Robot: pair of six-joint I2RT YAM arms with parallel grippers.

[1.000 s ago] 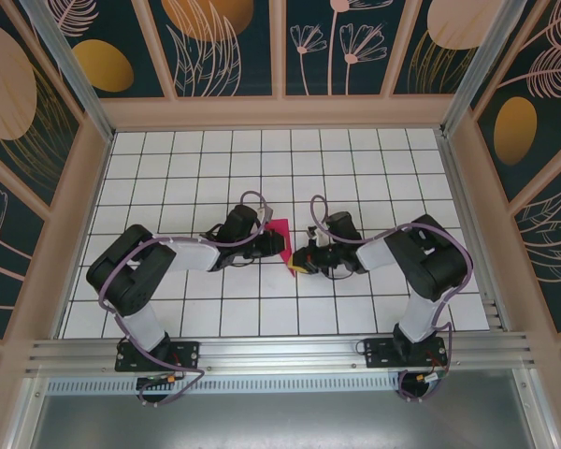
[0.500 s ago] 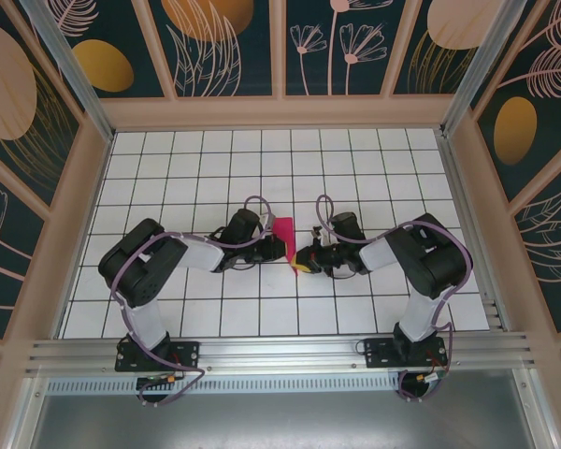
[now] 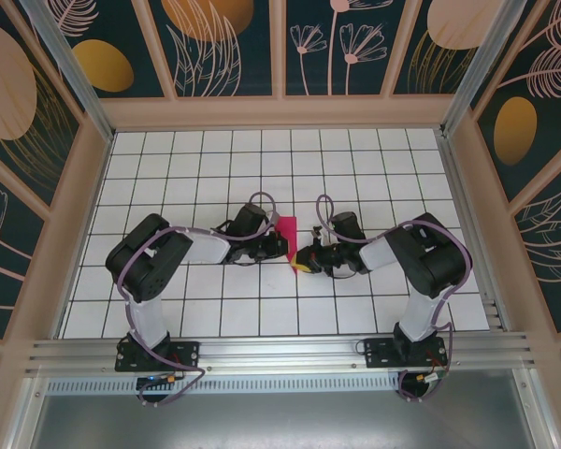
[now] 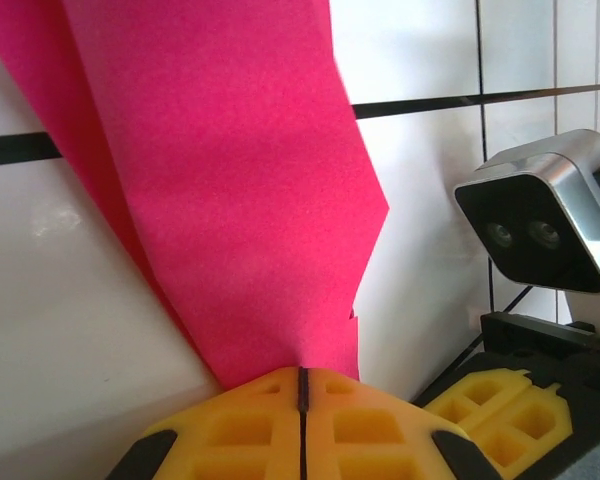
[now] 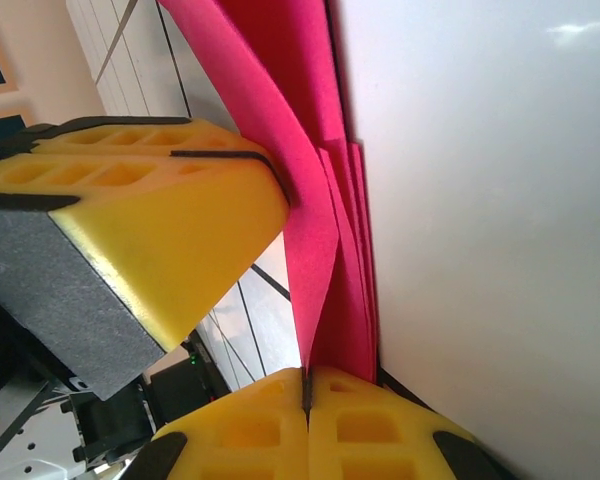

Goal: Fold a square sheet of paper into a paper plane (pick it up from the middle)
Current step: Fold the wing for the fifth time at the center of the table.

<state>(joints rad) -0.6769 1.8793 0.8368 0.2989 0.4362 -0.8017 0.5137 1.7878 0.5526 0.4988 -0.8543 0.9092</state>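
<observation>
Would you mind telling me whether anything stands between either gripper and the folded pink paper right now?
Nothing visible does. The left gripper is shut on the pink paper where it narrows. The right gripper is shut on its layered edges, close beside the left one.

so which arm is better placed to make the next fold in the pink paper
Left, I'd guess: the left fingers pinch the pink paper at its narrow end with the sheet spread ahead; the right fingers clamp the stacked layers, better for anchoring.

Black-and-white arms (image 3: 154,267) carry lilac cables (image 3: 260,196) and blocky yellow fingers (image 4: 240,430).
</observation>
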